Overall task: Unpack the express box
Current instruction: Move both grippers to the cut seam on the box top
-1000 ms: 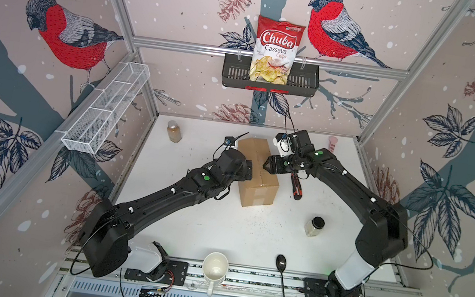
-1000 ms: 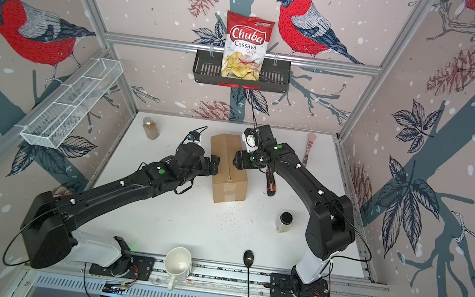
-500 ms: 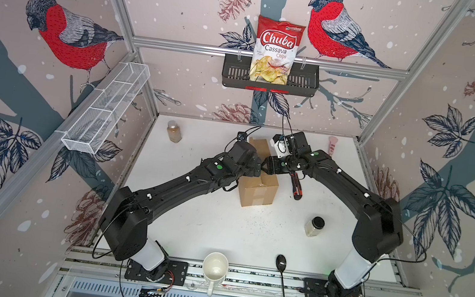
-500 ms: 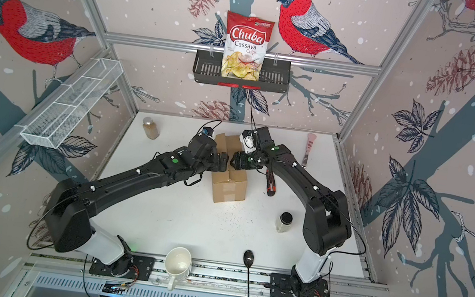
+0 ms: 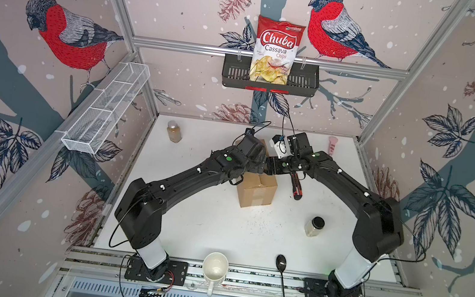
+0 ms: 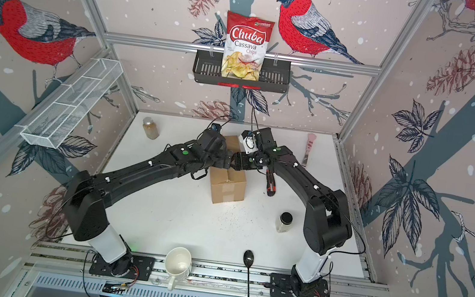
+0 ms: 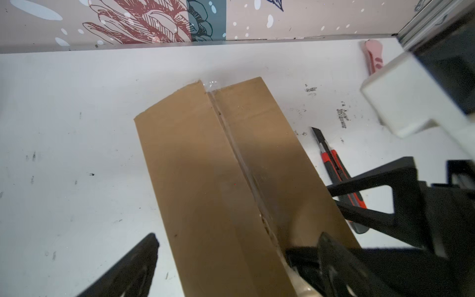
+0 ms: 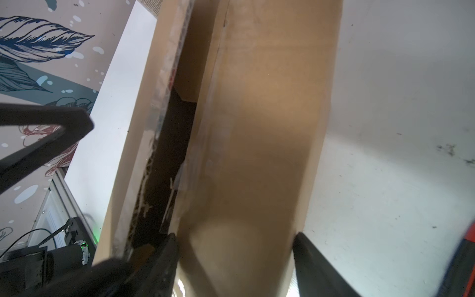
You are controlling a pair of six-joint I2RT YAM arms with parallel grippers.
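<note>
The white tabletop [image 5: 188, 218] is scuffed, with dark specks scattered near the express box [image 5: 257, 191], which stands just behind the middle of it, its taped top seam parted so the dark inside shows in the right wrist view. The left gripper [image 7: 239, 239] hangs over the box with its fingers [image 7: 138, 262] spread wide, clasping nothing. The right gripper [image 8: 235, 236] brackets one top flap, one fingertip [image 8: 164, 257] in the gap and the other at the flap's outer edge (whether it squeezes, I cannot tell). A red-and-black utility knife [image 5: 296, 186] lies near the box; a black-lidded jar [image 5: 315, 226], an amber bottle [image 5: 174, 131], a pink tool [image 5: 333, 144], a mug [image 5: 214, 267] and a black spoon [image 5: 281, 264] sit further off. Bullfinch wallpaper [image 5: 69, 34] covers the walls; a black basket [image 5: 234, 73] on the back rail holds a chips bag [image 5: 276, 50], and a white wire basket [image 5: 106, 105] hangs on the robot's left-hand wall.
</note>
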